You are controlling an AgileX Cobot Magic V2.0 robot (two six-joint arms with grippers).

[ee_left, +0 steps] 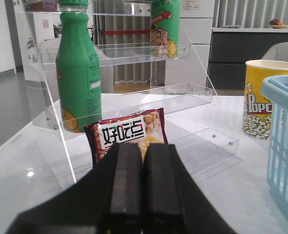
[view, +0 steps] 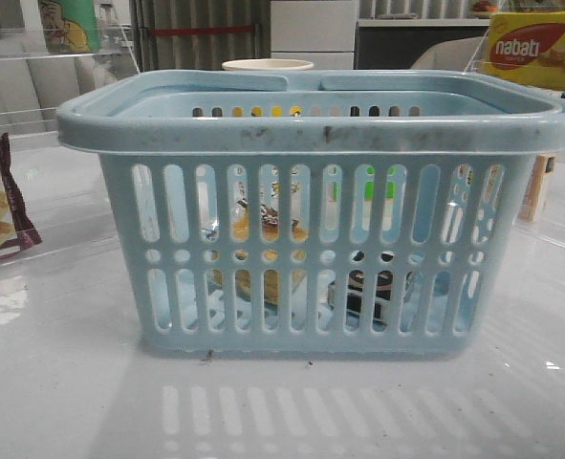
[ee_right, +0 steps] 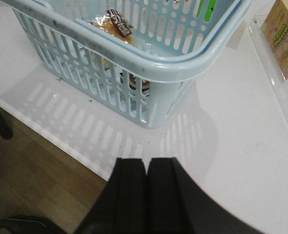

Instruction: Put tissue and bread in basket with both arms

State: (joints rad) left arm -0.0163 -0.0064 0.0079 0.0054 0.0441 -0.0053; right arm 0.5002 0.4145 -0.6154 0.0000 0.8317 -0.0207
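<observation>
The pale-blue basket point(view: 320, 134) stands in the middle of the white table; neither arm shows in the front view. Through its slots I see the bread point(view: 263, 229), a clear bag of golden bread with a dark label, lying inside at the left. The dark tissue pack point(view: 376, 287) lies low inside at the right. In the right wrist view the basket point(ee_right: 182, 66) holds the bread point(ee_right: 115, 24) and the tissue point(ee_right: 134, 84) behind the slots. My right gripper point(ee_right: 146, 163) is shut and empty near the table's front edge. My left gripper point(ee_left: 142, 148) is shut and empty, left of the basket point(ee_left: 282, 141).
A maroon-edged cracker bag point(ee_left: 129, 134) leans by a clear acrylic shelf point(ee_left: 129, 53) holding a green bottle point(ee_left: 78, 73). A yellow popcorn cup point(ee_left: 265, 97) stands behind the basket. A carton point(ee_right: 282, 36) sits at the right. A nabati box point(view: 535, 48) is at the far right.
</observation>
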